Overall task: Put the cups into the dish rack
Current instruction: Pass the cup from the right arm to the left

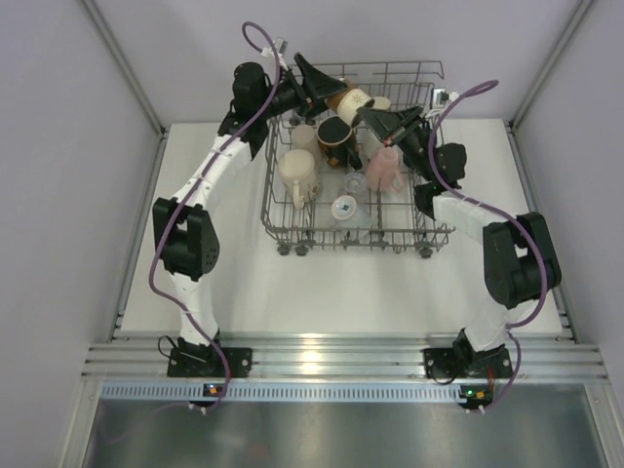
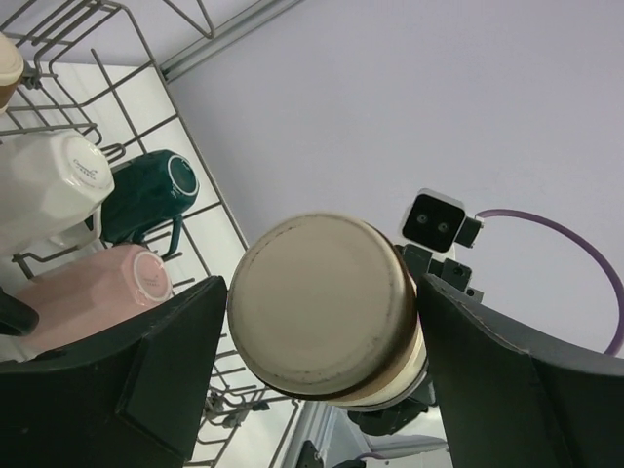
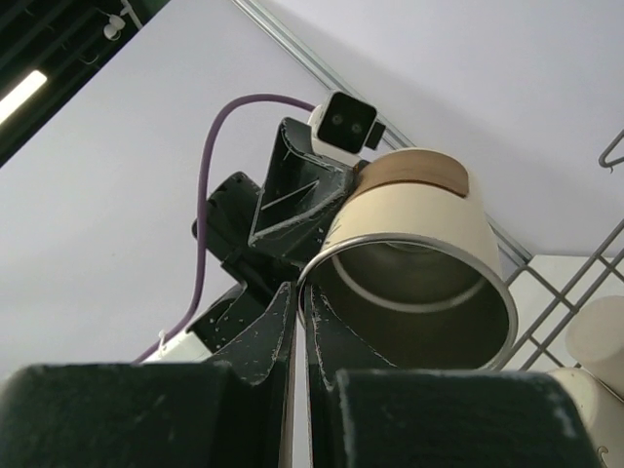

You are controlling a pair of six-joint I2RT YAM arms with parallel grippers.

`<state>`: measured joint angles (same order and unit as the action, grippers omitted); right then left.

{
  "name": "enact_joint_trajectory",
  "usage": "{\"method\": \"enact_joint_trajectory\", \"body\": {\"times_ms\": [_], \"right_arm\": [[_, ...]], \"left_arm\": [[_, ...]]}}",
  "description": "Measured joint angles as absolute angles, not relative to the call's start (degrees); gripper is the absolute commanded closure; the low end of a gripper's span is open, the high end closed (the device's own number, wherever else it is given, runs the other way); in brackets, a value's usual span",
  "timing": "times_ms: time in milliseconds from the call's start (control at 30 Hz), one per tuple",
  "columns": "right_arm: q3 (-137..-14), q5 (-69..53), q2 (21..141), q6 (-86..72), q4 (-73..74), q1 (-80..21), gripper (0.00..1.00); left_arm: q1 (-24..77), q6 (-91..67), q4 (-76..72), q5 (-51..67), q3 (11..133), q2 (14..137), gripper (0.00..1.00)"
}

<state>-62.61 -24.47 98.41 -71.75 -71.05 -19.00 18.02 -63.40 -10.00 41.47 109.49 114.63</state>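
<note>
Above the dish rack [image 1: 271,200] at 12 o'clock, the left gripper [image 2: 324,302] clamps the brown-banded cup [image 1: 354,100] sideways; the right gripper [image 3: 302,322] pinches its rim, likely a handover.

The cup [image 1: 353,100] above the table's [image 1: 322,292] far edge is cream, with a brown band near its base and a greyish, glossy inside. The table is white, and the dish rack [image 1: 278,210] is grey wire. The rack holds a brown mug [image 1: 334,134] with a black base, a cream mug [image 1: 297,171], a pink mug [image 1: 385,168], a dark green mug [image 2: 146,195] and a white cup [image 2: 54,180]. The fingers [image 2: 146,380] are black. The arms [image 1: 219,166] are white with black joints, and their cables [image 3: 203,214] are purple.
</note>
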Motion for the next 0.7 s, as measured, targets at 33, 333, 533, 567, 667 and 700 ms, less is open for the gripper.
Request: {"method": "enact_joint_trajectory", "body": {"times_ms": [33,333,533,567,667,700], "right_arm": [[-62.6,-24.6,98.4,-71.7,-71.0,-19.0,1.0],[-62.6,-24.6,98.4,-71.9,-72.6,-19.0,0.86],[-62.1,-26.9,98.4,-70.8,-70.1,-18.3,0.47],[-62.0,-27.1,98.4,-70.6,-69.3,-18.2,0.44],[-60.6,-27.9,98.4,-69.6,-66.7,-17.4,0.34],[-59.9,-28.2,98.4,-69.3,-65.9,-17.0,0.33]], "left_arm": [[18.1,-63.5,-10.0,41.2,109.5,114.8,0.21],[18.3,-65.8,-14.8,41.4,109.0,115.3,1.0],[18.4,-65.5,-17.2,39.7,112.3,118.4,1.0],[18.4,-65.0,-17.5,39.2,113.5,119.3,1.0],[18.4,-63.4,-17.9,37.1,117.0,122.0,1.0],[18.4,-62.5,-17.9,36.2,118.4,123.1,1.0]]}}
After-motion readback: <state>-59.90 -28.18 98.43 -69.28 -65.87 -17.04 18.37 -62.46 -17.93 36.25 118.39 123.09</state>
